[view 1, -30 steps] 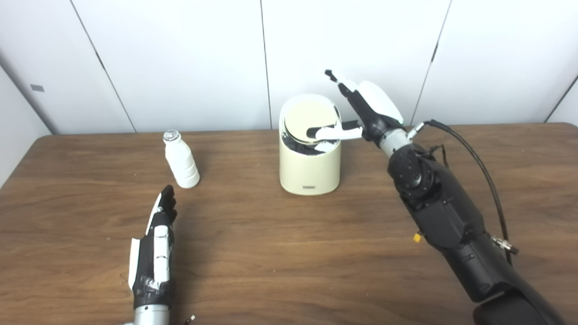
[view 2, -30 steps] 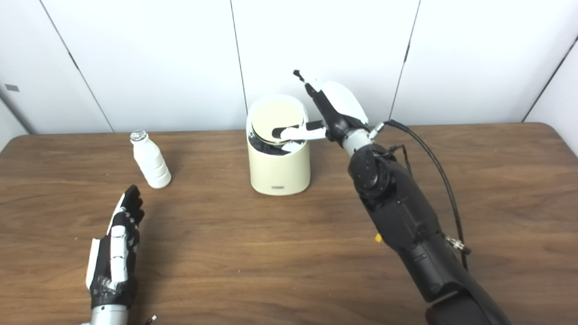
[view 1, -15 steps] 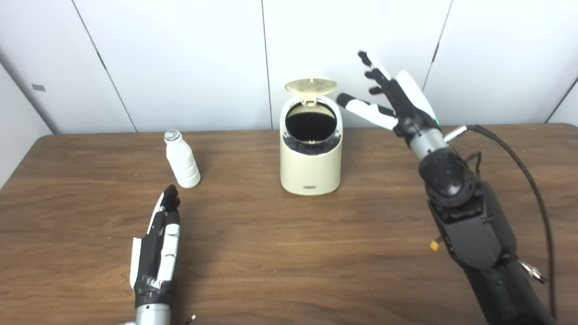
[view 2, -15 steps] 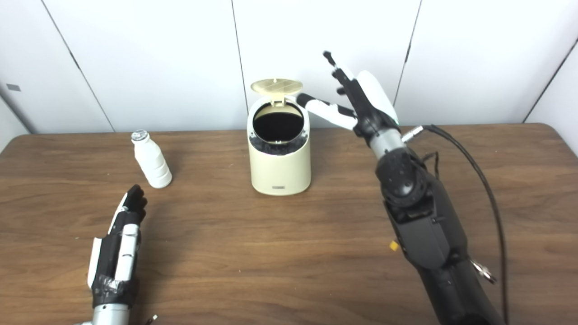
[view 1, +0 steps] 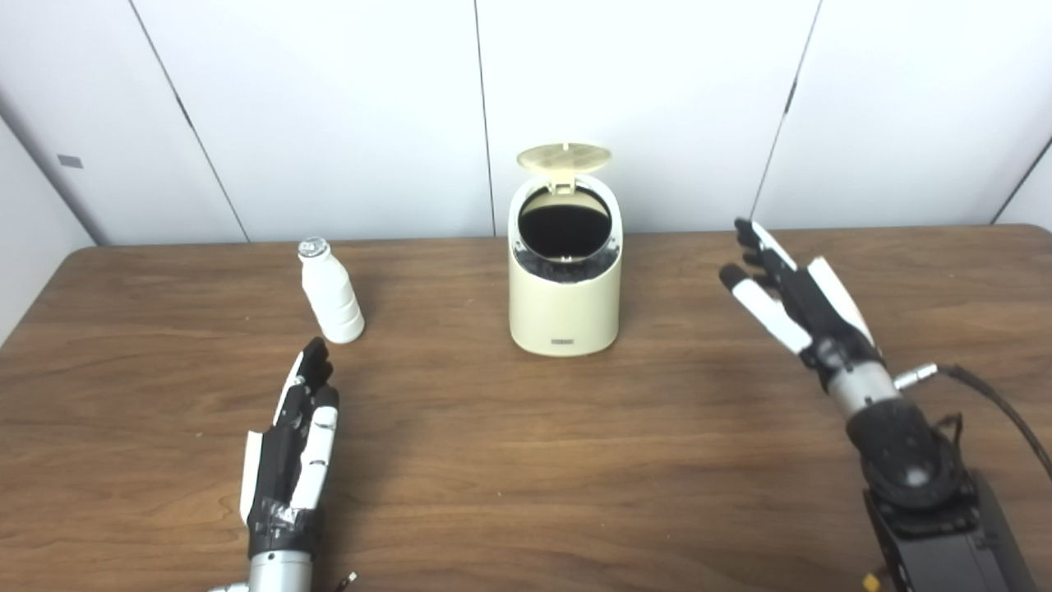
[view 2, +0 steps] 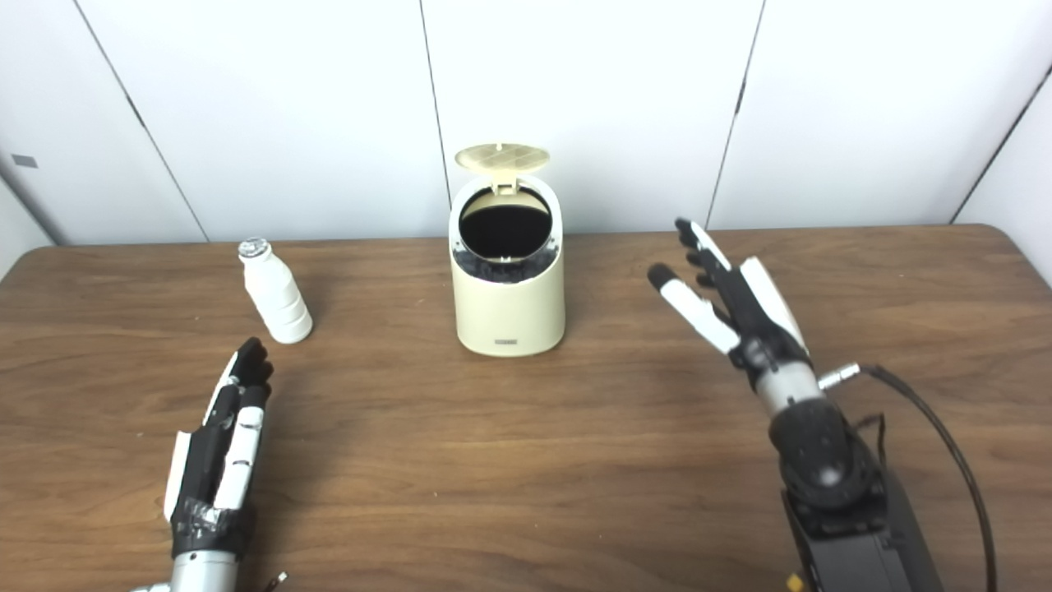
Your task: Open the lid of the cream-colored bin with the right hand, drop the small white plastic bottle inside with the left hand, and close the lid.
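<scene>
The cream-colored bin (view 1: 564,284) was seen upright near the back of the table (view 1: 526,460), its lid (view 1: 564,155) flipped up behind the dark opening. The small white plastic bottle (view 1: 330,290) stood upright well to the left of the bin, untouched. The left hand (view 1: 294,448) was held low just in front of the bottle, fingers extended and close together, nothing gripped. The right hand (view 2: 727,300) was held well to the right of the bin, fingers spread apart, empty.

Risks judged from here: the bottle is narrow and tall, so it could be tipped or rolled away if struck by the fingertips before a wrap is formed. The raised lid could be knocked shut by the forearm during the drop. The bin looks light and could be shoved by a late release.

Both views showed the same scene. The table's right rear corner was shown more fully in the right eye view; the left wall panel was shown more fully in the left eye view.
</scene>
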You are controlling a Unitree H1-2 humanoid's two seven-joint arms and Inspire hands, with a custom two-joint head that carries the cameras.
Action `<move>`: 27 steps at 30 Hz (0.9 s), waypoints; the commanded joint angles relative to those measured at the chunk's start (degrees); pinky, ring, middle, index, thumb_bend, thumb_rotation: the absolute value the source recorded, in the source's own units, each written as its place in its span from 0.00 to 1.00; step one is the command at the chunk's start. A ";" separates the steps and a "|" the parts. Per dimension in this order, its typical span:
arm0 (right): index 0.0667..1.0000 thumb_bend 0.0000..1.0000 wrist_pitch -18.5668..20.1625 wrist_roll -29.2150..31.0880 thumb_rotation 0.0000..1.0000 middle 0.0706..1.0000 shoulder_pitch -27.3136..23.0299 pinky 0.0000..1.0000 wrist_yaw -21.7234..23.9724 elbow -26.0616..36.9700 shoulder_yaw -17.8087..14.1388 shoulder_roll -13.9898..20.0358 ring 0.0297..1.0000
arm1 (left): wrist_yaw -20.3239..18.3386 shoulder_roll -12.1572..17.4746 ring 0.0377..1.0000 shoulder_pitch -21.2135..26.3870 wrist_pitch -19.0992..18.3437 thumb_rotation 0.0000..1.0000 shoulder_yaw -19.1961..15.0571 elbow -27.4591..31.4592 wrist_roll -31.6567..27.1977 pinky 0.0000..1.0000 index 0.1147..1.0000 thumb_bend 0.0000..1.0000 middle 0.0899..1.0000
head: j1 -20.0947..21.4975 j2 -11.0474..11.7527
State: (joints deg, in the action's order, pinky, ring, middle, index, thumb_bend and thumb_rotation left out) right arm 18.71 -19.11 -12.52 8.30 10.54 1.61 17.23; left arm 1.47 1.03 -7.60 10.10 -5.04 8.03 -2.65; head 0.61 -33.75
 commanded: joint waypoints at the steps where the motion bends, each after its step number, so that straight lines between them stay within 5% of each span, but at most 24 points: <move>1: 0.94 0.66 -1.38 2.60 1.00 0.94 -0.37 0.92 -0.36 2.72 -1.88 0.10 0.93 | -0.12 0.34 0.97 -0.82 0.63 0.69 0.05 -2.70 0.40 1.00 0.96 0.31 0.97 | 0.02 0.00; 11: 0.98 0.69 -4.00 21.77 0.97 0.98 6.26 0.99 0.26 1.80 -9.64 -6.51 0.98 | -0.32 0.56 0.97 -1.01 0.12 0.69 -0.02 -2.01 -0.21 0.99 0.96 0.34 0.97 | -0.09 -0.48; 19: 0.99 0.62 -12.48 32.46 1.00 1.00 9.29 1.00 0.88 -2.97 -13.90 -11.22 1.00 | -0.29 1.14 0.97 -1.00 -0.08 0.68 -0.04 -1.90 0.37 0.99 0.96 0.36 0.96 | 0.08 -0.86; 27: 0.99 0.63 -20.81 35.00 1.00 1.00 9.88 1.00 1.69 -8.40 -13.94 -11.39 1.00 | -1.01 1.64 0.97 -0.88 -0.47 0.65 -0.26 -1.84 -1.48 0.99 0.95 0.38 0.96 | -1.32 -1.13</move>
State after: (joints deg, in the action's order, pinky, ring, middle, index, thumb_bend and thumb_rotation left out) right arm 1.34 14.80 -1.98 9.33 2.25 -12.29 5.62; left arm 1.24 1.68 -7.56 9.49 -4.94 8.02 -3.57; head -0.43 -34.89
